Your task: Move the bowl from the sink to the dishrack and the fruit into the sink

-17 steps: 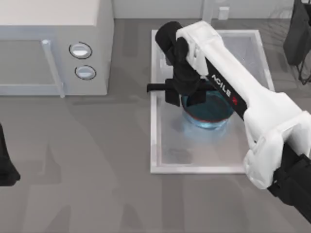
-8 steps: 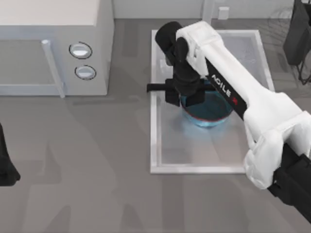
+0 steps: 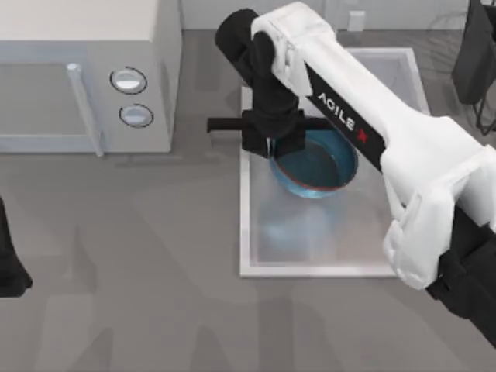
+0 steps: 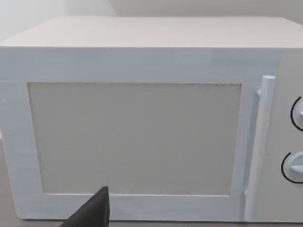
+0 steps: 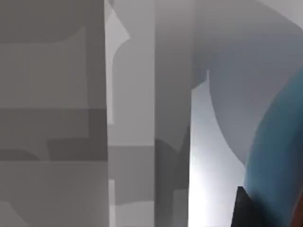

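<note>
Right gripper (image 3: 273, 145) is clamped on the left rim of the bowl (image 3: 316, 164). Bowl is held above the sink (image 3: 333, 270), over the basin's upper-left part near its left rim, its blue wall seen close in the right wrist view. Left arm (image 3: 9, 267) is parked at the table's left edge, facing the microwave (image 4: 142, 123); its finger state cannot be told.

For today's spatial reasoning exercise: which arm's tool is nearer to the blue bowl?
Right. The right tool is at the blue bowl's left rim above the sink; the left tool sits parked at the table's far left edge.
</note>
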Action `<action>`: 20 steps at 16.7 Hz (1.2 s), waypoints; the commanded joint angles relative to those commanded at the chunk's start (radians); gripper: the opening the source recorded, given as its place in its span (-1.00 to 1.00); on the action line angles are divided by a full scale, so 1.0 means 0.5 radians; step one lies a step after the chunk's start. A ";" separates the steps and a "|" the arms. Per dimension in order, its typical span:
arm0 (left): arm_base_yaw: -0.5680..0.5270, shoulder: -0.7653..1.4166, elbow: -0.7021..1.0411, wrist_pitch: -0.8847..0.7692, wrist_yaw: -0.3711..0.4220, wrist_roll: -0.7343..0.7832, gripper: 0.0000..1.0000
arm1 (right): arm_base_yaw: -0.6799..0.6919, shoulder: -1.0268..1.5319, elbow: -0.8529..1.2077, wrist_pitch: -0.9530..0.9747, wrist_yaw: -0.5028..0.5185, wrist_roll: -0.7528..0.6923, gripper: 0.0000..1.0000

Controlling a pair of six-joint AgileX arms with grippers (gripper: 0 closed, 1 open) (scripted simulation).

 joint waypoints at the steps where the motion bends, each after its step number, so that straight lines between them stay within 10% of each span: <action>1: 0.000 0.000 0.000 0.000 0.000 0.000 1.00 | 0.046 -0.140 -0.134 -0.012 0.005 0.043 -1.00; 13: 0.000 0.000 0.000 0.000 0.000 0.000 1.00 | 0.687 -2.210 -2.112 -0.199 0.074 0.685 -1.00; 20: 0.000 0.000 0.000 0.000 0.000 0.000 1.00 | 0.813 -2.533 -2.432 -0.227 0.089 0.814 -1.00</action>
